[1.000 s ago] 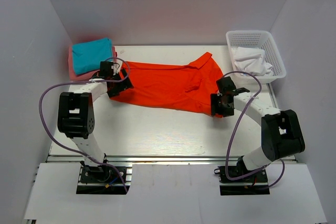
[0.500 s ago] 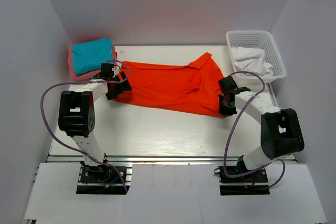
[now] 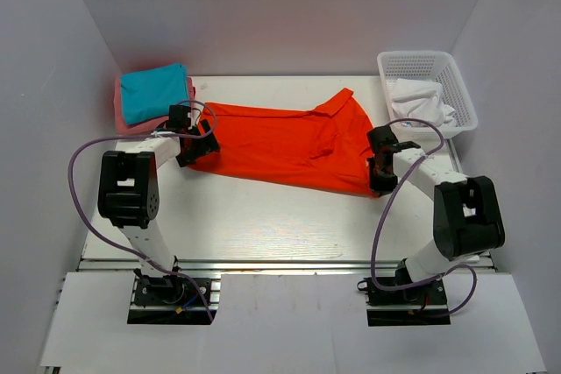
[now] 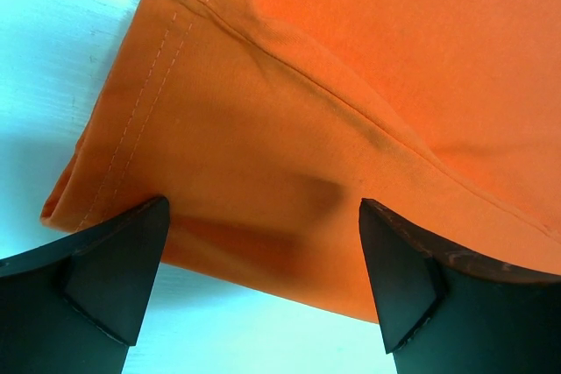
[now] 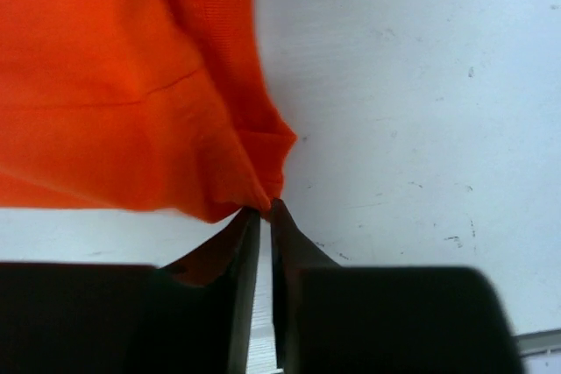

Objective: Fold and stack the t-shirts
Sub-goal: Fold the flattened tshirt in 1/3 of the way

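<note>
A bright orange-red t-shirt with a collar lies spread across the middle of the table. My right gripper is at its near right corner. In the right wrist view the gripper has its jaws almost together, pinching the tip of that orange corner. My left gripper is at the shirt's left end. In the left wrist view this gripper stands wide open over the hemmed edge, holding nothing. A folded teal t-shirt lies on a pink one at the back left.
A white mesh basket at the back right holds crumpled white t-shirts, just behind my right arm. White walls enclose the table on three sides. Bare tabletop lies between the shirt and the arm bases.
The right gripper's jaws have closed on the shirt's near right corner and shifted slightly right. The left gripper has stayed open at the left edge.
</note>
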